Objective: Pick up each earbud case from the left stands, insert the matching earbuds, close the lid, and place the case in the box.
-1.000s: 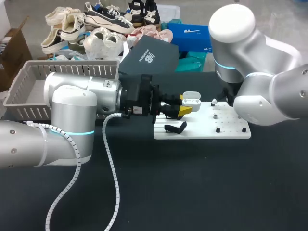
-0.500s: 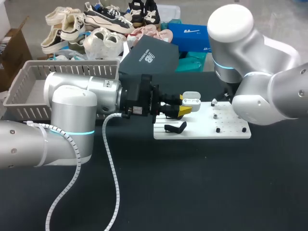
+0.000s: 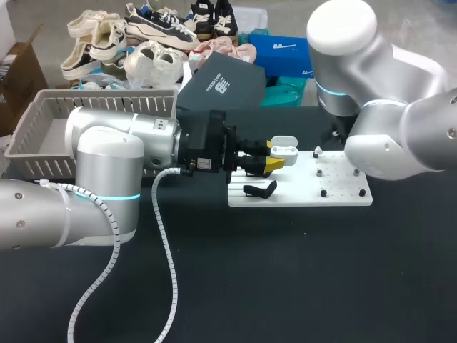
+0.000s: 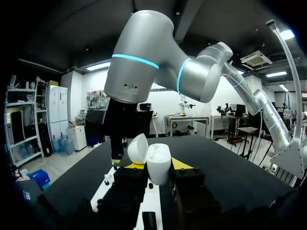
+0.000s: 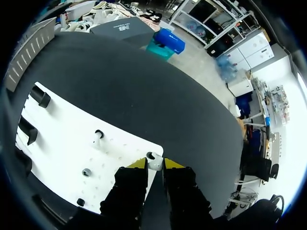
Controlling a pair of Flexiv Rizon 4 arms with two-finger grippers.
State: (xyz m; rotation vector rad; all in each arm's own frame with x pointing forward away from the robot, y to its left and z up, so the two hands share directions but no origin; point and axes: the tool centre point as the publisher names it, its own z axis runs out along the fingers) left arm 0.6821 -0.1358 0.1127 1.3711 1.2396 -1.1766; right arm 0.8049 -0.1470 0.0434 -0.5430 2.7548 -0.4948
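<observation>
- The left gripper (image 3: 275, 158) is reaching in level from the left, over the far-left part of the white board (image 3: 343, 199).
- Its yellow tips are closing on the white earbud case (image 3: 284, 148) from both sides. The gap between them is as wide as the case body.
- The earbud case is being held upright above the board with its lid (image 4: 138, 147) swung open and tilting back.
- A black stand (image 3: 260, 189) is sitting on the board just in front of the left gripper.
- The right arm (image 3: 385, 93) is coming in from the right and bending down over the board's far-right corner. In the head view it is hiding its own gripper.
- In the right wrist view, the right gripper (image 5: 155, 165) is pinching a white earbud (image 5: 154, 160) between nearly closed tips — right at the board's corner.
- A second earbud (image 5: 98, 135) is standing on the board, apart from that gripper and toward the black stands.
- The grey basket (image 3: 43, 121) is sitting on the table at the far left, behind the left arm — well apart from the case.
</observation>
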